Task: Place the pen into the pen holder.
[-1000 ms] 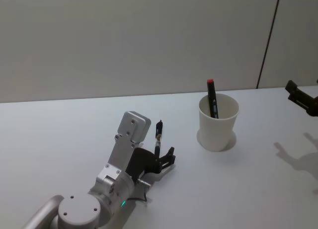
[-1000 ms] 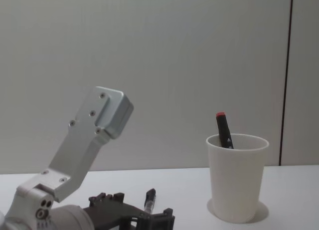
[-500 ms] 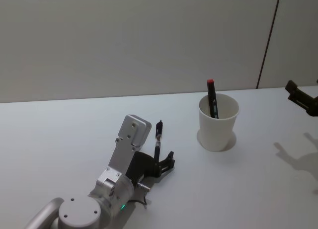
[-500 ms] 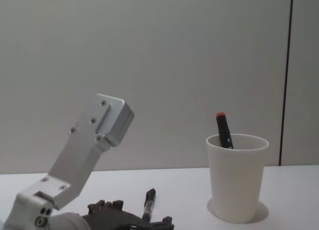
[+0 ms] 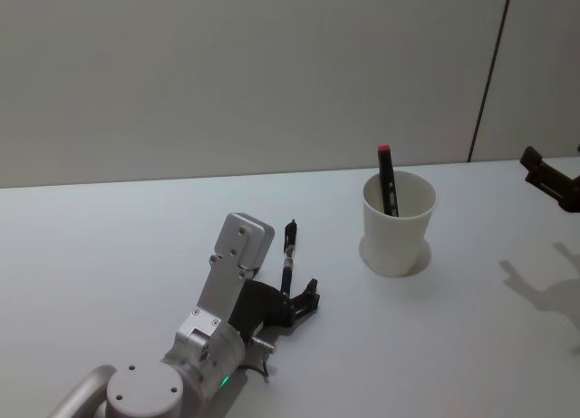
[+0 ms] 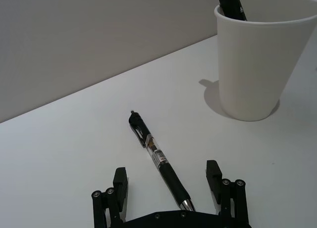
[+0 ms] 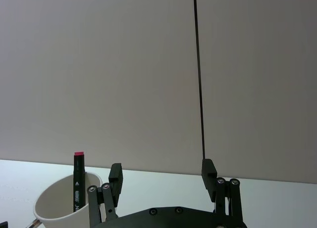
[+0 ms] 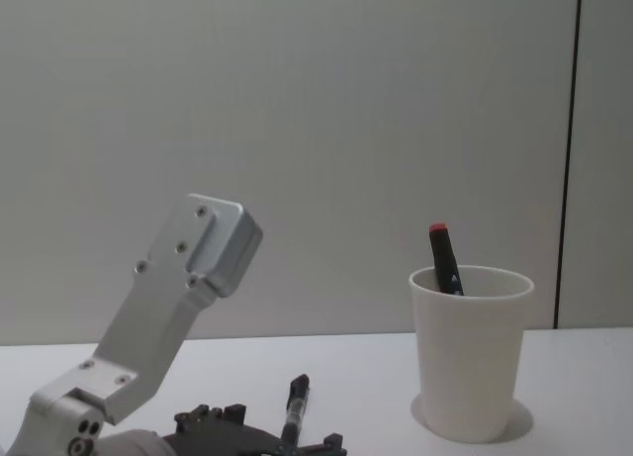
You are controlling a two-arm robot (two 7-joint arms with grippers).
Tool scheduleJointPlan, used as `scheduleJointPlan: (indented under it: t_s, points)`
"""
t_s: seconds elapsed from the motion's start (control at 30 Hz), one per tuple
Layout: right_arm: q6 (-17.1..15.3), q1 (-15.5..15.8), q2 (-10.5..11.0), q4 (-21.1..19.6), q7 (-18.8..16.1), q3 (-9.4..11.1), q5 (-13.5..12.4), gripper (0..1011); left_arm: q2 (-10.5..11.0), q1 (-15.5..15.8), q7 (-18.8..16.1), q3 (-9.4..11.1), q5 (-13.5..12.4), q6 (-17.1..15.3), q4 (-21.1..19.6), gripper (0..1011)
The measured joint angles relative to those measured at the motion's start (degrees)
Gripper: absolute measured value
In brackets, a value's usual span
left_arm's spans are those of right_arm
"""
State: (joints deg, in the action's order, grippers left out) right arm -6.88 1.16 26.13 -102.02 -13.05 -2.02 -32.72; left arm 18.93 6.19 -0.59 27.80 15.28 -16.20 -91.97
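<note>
The left gripper [image 6: 167, 177] is down low over the white table [image 5: 109, 255], in the front half and a little left of the middle. Its 2 black fingers [image 6: 120, 182] are spread wide, with 1 on each side of the black pen [image 6: 153, 154]. The left wrist view shows a clear gap between the pen and each finger, so the claw has hold of nothing. Whether the fingertips touch the tabletop cannot be told.

The pen lies flat on the table, with its silver-tipped end between the fingers, close to the gripper's palm. Its capped end points toward the back edge. In the head view the pen [image 5: 288, 255] runs nearly straight from front to back.

The pen holder, a white paper cup [image 5: 397, 232], stands upright to the right of the pen, nearer the back edge and well apart from the pen. A black marker with a red cap [image 5: 387, 178] leans inside it, with the cap sticking up above the rolled rim.

The right gripper [image 7: 162, 173] hangs above the table's right edge, away from the cup. Its fingers are wide apart and it holds nothing.
</note>
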Motion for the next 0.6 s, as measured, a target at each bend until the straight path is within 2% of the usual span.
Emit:
scheduleJointPlan:
  t_s: [0.47, 0.57, 0.6]
  points:
    - [0.0, 0.0, 0.0, 0.0, 0.0, 0.0, 0.0, 1001, -0.2, -0.3, 0.2, -0.1, 0.4, 0.3, 0.2, 1001]
    - [0.0, 0.0, 0.0, 0.0, 0.0, 0.0, 0.0, 1001, -0.2, -0.3, 0.2, -0.1, 0.4, 0.3, 0.2, 961]
    - [0.0, 0.0, 0.0, 0.0, 0.0, 0.0, 0.0, 1001, -0.2, -0.3, 0.3, -0.1, 0.5, 0.3, 0.2, 912]
